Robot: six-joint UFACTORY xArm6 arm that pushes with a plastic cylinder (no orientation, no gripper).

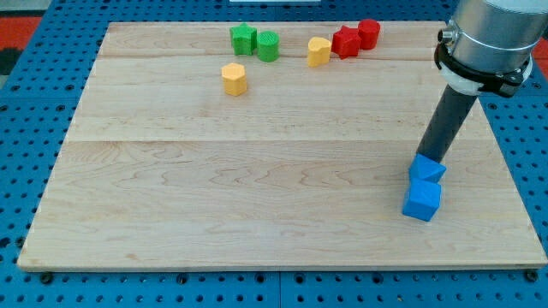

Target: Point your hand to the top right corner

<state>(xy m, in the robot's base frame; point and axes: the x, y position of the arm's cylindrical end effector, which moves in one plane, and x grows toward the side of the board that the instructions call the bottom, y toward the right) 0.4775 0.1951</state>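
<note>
My tip (431, 158) is at the view's right, just above and touching the upper of two blue blocks. That blue triangular block sits against a second blue block (422, 200) below it. Along the view's top lie a green star block (243, 38), a green cylinder (268, 46), a yellow heart-like block (318, 51), a red star block (346, 41) and a red cylinder (369, 33). A yellow hexagonal block (234, 79) lies below the green ones. The arm's grey body (488, 34) covers the board's top right corner.
The wooden board (214, 188) rests on a blue pegboard surface (26, 154). The board's right edge runs close to the blue blocks.
</note>
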